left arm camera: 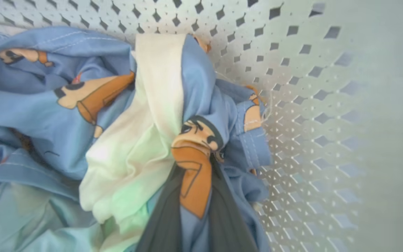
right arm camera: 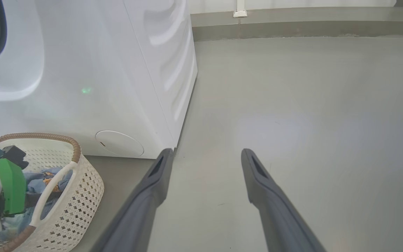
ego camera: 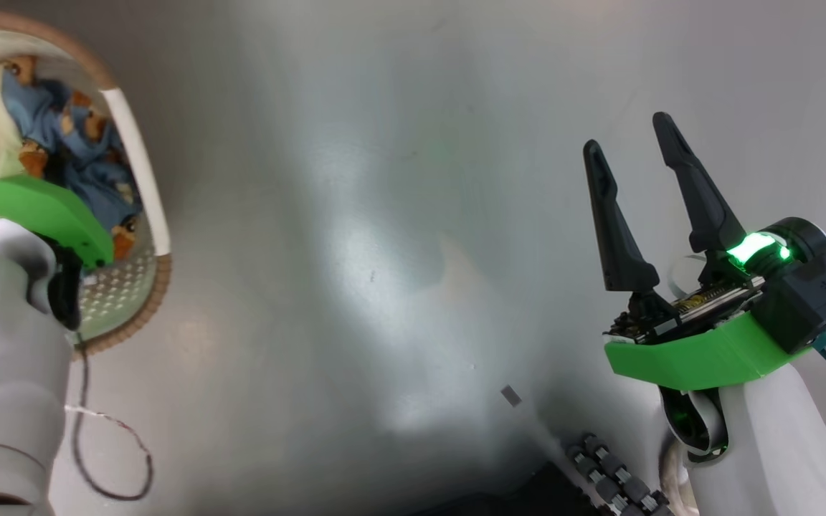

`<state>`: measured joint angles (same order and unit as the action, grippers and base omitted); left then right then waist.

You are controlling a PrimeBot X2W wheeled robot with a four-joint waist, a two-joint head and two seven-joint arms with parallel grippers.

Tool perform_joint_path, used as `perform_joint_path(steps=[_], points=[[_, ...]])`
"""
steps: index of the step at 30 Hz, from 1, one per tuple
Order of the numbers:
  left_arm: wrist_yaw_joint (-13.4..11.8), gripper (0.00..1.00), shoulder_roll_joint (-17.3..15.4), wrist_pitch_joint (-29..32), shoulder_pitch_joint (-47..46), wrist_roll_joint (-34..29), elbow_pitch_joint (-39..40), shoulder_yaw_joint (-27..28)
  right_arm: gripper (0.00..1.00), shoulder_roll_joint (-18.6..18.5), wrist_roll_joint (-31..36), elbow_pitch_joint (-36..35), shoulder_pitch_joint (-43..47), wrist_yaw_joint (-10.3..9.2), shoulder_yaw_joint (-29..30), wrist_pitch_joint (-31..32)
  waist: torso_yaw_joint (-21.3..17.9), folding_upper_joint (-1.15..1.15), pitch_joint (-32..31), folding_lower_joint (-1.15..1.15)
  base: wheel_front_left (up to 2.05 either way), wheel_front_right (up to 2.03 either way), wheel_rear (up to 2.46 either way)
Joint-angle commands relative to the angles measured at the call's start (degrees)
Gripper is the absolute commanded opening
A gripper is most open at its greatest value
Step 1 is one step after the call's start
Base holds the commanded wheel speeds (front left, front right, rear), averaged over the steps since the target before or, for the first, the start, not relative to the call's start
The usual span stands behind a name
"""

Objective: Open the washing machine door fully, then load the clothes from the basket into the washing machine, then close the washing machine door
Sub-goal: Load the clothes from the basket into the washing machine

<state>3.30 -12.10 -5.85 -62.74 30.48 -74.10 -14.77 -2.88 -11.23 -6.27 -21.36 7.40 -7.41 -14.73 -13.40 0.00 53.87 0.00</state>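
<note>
The cream perforated basket with a brown rim stands on the floor at the upper left. It holds the clothes, light blue with orange prints and a cream strip. My left arm reaches down into it, its green wrist guard over the pile. In the left wrist view my left gripper is shut on a bunched fold of the clothes. My right gripper hangs open above bare floor, nothing between its fingers. The white washing machine stands behind the basket. The washing machine door is only partly in view.
Grey floor spreads between the two arms and to the right of the machine. A thin dark cable loop hangs under my left forearm. The robot's dark base shows at the bottom. A wall skirting runs along the back.
</note>
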Motion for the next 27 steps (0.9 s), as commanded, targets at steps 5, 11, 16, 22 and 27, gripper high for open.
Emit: perform_joint_path(steps=[5,11,16,22,27], points=[[0.92,0.0,-0.91,-4.71,3.38,0.49,0.41,0.5,1.0,0.01,1.25,-0.24,2.1,0.09,-0.57,-0.27,3.49,0.0,-4.37,0.0,0.0,0.0,0.0],[1.33,0.0,0.06,-8.49,6.35,0.72,2.17,0.69,1.0,-0.29,2.8,0.81,3.07,0.09,0.31,-0.27,5.98,0.0,-8.67,0.0,0.0,0.0,0.0],[0.16,0.0,0.57,-9.1,10.55,0.36,8.51,2.16,1.0,-1.1,3.51,1.88,4.49,0.09,1.47,-0.27,8.32,0.0,-12.57,0.0,0.0,0.0,0.0],[-2.01,0.0,1.56,-9.13,18.46,-1.98,20.24,5.14,1.0,-1.75,4.17,3.0,6.51,0.09,2.49,-0.27,10.61,0.0,-17.15,0.0,0.0,0.0,0.0],[-3.17,0.0,3.31,-9.14,26.95,-5.16,30.28,7.8,1.0,-2.3,4.69,4.43,8.81,0.09,3.17,-0.27,12.62,0.0,-22.27,0.0,0.0,0.0,0.0]])
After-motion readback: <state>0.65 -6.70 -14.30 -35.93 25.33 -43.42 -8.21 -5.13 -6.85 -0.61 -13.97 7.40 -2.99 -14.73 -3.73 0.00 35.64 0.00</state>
